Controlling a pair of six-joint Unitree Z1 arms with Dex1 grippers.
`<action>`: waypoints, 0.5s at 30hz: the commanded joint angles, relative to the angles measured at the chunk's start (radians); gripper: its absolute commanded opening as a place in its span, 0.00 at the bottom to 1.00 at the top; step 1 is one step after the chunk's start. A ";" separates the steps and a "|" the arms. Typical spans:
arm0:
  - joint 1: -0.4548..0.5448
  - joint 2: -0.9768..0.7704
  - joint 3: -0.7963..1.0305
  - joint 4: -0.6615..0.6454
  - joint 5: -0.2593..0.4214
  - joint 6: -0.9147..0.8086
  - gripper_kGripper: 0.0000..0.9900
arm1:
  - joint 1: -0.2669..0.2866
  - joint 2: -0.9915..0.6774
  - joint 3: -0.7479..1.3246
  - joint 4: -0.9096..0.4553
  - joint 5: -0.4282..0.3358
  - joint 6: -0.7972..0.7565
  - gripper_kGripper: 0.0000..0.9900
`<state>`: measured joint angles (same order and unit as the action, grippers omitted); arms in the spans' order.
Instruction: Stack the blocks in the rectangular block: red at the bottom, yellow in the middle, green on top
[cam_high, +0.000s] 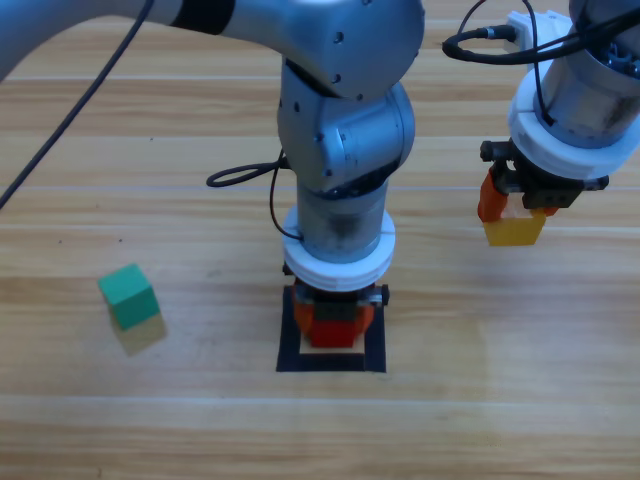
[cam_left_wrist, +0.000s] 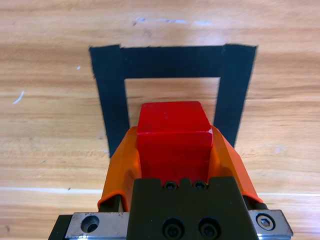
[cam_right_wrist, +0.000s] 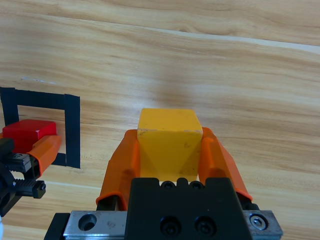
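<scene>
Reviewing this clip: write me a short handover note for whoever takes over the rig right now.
Left pincer: shut on the red cube, at the black tape outline; whether the cube touches the wood is unclear.
Right pincer: shut on the yellow cube, held off to the right of the outline.
Green cube: loose on the table, left of the outline.
Done: red and yellow picked up.
Left: release red in the outline, stack yellow, then green.

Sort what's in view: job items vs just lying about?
Job: red cube in left gripper over black tape outline; yellow cube in right gripper; green cube left on the table.
Lying about: nothing; only the wooden table.
</scene>
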<state>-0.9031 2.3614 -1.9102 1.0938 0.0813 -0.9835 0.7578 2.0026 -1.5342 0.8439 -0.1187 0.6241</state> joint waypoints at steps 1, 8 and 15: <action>0.021 0.059 0.030 -0.025 -0.005 0.000 0.00 | 0.021 0.071 -0.001 0.020 0.004 -0.006 0.00; 0.021 0.071 0.028 -0.032 -0.006 -0.009 0.00 | 0.023 0.070 -0.001 0.020 0.004 -0.006 0.00; 0.021 0.076 0.039 -0.032 -0.006 -0.017 0.06 | 0.023 0.070 -0.001 0.020 0.004 -0.006 0.00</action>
<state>-0.9030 2.3615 -1.9069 1.0760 0.0813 -0.9875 0.7578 2.0027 -1.5342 0.8439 -0.1187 0.6241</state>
